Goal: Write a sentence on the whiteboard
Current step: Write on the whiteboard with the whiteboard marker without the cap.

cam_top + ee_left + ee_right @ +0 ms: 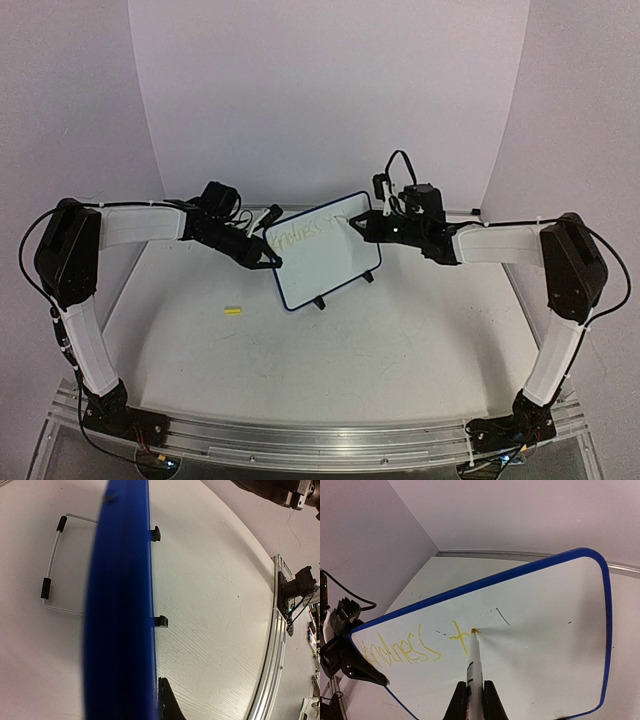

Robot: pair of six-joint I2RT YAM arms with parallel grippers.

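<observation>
The whiteboard [330, 255] stands tilted at the table's middle back, white with a dark blue rim [120, 610]. My left gripper [268, 262] is shut on its left edge; one black finger [167, 697] shows beside the rim, the other is hidden behind it. My right gripper [472, 686] is shut on a white marker [474, 665], and the marker's yellow tip touches the board face. The sentence [402, 650] reads as yellow handwriting, a word ending in "ness", then a "t" beside the tip. Two black clip feet [161, 621] and the wire stand [50, 565] show in the left wrist view.
A small yellow cap [233, 311] lies on the table in front of the board's left side. A metal rail [320, 440] runs along the near edge between the arm bases. White backdrop walls close in the back and sides.
</observation>
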